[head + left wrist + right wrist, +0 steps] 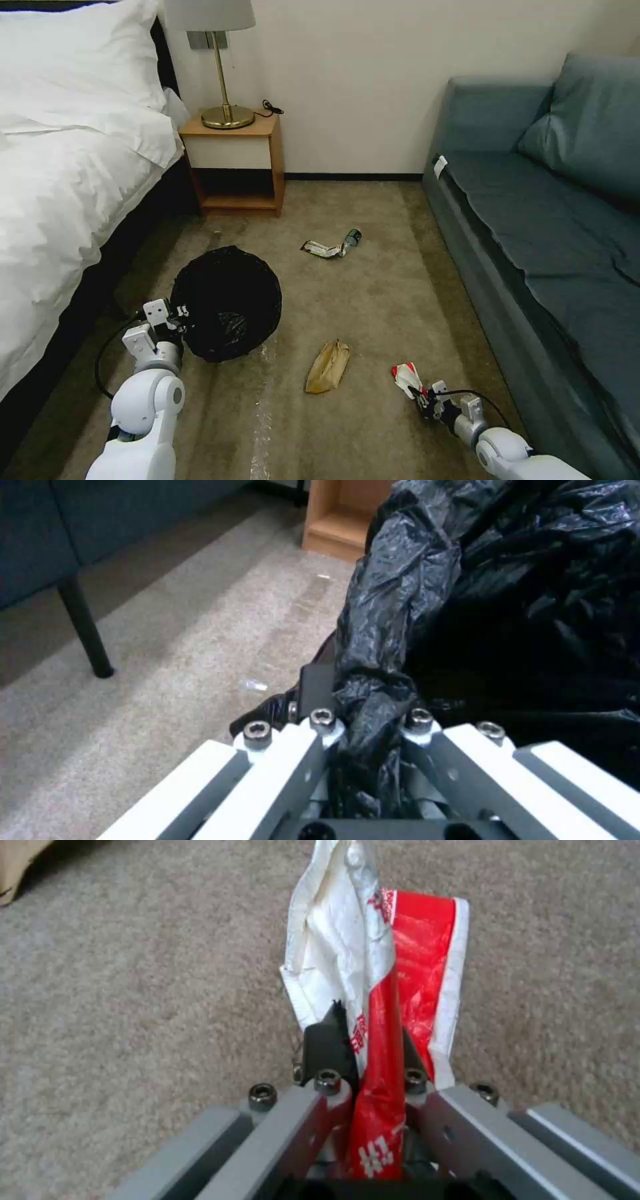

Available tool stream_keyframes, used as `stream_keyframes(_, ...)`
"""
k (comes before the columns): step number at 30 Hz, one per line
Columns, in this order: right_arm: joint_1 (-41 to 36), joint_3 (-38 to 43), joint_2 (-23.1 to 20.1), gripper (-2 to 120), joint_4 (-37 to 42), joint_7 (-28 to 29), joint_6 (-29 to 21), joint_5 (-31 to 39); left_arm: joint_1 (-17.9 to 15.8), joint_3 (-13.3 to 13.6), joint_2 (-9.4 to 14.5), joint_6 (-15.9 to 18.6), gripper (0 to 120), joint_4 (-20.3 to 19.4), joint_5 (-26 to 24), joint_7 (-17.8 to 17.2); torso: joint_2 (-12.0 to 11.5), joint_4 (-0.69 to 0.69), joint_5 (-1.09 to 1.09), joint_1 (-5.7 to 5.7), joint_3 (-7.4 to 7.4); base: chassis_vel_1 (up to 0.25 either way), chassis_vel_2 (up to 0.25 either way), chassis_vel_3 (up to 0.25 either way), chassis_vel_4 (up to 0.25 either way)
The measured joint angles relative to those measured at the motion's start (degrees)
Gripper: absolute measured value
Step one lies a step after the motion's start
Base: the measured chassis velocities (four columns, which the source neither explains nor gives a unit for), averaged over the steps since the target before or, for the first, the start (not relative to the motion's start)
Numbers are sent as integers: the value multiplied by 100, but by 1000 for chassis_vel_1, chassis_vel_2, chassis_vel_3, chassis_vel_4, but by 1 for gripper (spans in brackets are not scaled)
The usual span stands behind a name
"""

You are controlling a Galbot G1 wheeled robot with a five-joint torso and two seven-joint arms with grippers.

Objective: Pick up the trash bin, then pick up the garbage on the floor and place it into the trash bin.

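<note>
Two grippers are loaded in front of you. Nearest, your right gripper (421, 393) sits low over the floor (373, 300), its fingers (327, 1045) pinched on the red-and-white wrapper (373, 970). On your left, the left gripper (180, 315) is clamped on the bag-covered rim of the trash bin (225, 303), with black plastic bunched between its fingers (317, 685). The brown paper bag (327, 366) lies on the carpet between the two, beside the pale tape strip (263, 400). Farther out, the dark-and-gold wrapper (321, 249) and the small bottle (351, 237) lie touching, well short of the nightstand (235, 163).
</note>
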Motion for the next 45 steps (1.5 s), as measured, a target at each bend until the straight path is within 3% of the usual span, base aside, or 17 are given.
stream_keyframes(14,83,367,-190,1,893,79,51,66,-18,1,4,-26,3,42,-12,6,0,0,1,0,0,0,0,0,0)
stream_keyframes(24,329,578,-137,1,2243,401,268,-175,-80,123,-14,-67,3,198,12,6,0,1,0,0,0,0,0,0,0)
stream_keyframes(30,697,171,-43,1,2947,716,320,-349,-137,234,-54,-52,3,226,58,-9,-1,0,0,0,0,0,0,0,0)
stream_keyframes(32,1177,-265,72,1,3427,1009,322,-374,-142,302,-78,-42,3,244,90,-15,0,2,-2,0,-1,0,0,0,0)
stream_keyframes(45,2574,-1641,744,1,3927,1643,199,-213,-185,368,-154,-39,3,311,142,-22,0,1,0,1,0,0,0,0,0)
